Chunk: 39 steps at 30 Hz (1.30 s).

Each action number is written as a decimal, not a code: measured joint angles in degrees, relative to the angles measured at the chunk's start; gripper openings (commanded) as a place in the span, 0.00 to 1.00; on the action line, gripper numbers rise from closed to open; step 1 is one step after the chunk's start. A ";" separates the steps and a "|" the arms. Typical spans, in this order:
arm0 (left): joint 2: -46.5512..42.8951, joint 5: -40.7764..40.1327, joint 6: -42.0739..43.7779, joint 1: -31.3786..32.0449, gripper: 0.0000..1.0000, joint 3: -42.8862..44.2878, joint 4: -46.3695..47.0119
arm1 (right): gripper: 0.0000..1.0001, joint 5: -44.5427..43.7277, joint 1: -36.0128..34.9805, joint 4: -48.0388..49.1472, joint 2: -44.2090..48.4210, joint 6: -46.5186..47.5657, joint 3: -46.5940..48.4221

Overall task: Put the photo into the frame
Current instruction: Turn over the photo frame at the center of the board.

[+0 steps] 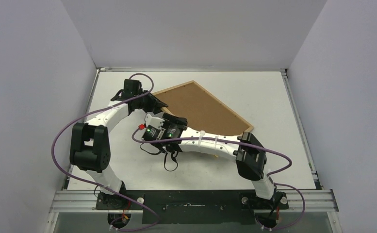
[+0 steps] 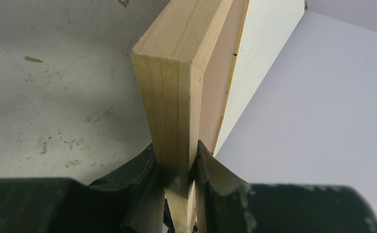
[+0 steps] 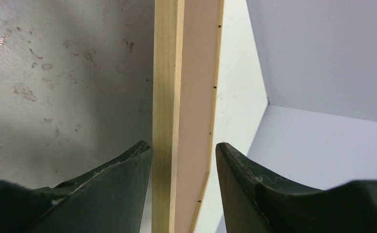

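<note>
Top view, frame: the frame [image 1: 223, 105] is tilted, its left side held up off the white table [image 1: 273, 97], turned cornerwise, with the brown backing panel [image 1: 201, 109] facing up inside it.
Top view, in the way: the left arm [image 1: 109, 112] curves in to the frame's left corner. The right arm [image 1: 210, 143] reaches across its near edge. A purple cable [image 1: 55, 145] loops off to the side.
Top view, hidden: both arms cover the frame's near-left part, so I cannot see either set of fingers here.
Left wrist, grip: the left gripper [image 2: 176, 158] is pinching the frame's wood strip [image 2: 176, 73] just below a corner, with a finger [image 2: 140, 170] pressed on each face.
Left wrist, around: I see scuffed table on the left and pale wall on the right.
Right wrist, grip: the right gripper [image 3: 184, 150] is spread around the frame edge. One finger [image 3: 125, 167] is just beside the wood and the other stands apart from the pale pinkish face [image 3: 196, 73].
Right wrist, hard to tell: I cannot say whether the near finger touches the wood.
Photo: I cannot make it out in any view.
</note>
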<state>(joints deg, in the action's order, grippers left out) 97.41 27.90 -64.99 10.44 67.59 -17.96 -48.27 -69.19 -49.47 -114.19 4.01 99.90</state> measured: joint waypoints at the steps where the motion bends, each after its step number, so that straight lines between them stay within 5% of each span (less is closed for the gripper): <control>1: -0.07 0.04 -0.20 -0.07 0.00 0.11 -0.42 | 0.50 -0.92 -0.28 0.26 -0.42 0.96 -0.17; 10: -0.13 0.98 -0.37 -0.68 0.00 1.68 -2.99 | 0.58 -4.87 -0.68 2.97 -0.90 6.64 -2.45; 17: -0.15 1.33 -0.28 -1.18 0.00 2.25 -4.24 | 0.50 -4.76 -0.66 4.17 -1.05 7.82 -4.09; 30: -0.44 1.44 -0.26 -1.55 0.00 2.93 -5.99 | 0.04 -6.67 0.55 7.50 -2.89 8.24 -4.68; 31: -0.55 1.46 -0.37 -1.66 0.02 2.97 -5.86 | 0.02 -6.88 0.68 7.98 -2.89 8.44 -4.76; 35: -0.83 1.53 -0.74 -1.99 0.50 2.97 -5.90 | 0.00 -7.56 1.03 9.81 -2.73 9.92 -5.31; 39: -2.23 3.39 -0.39 -3.15 0.69 3.91 -7.37 | 0.00 -6.36 1.77 10.36 -2.25 11.02 -5.27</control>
<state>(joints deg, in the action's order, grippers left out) 95.18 31.29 -65.39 7.29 71.50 -25.32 -54.63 -67.42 -39.11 -116.44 15.03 94.63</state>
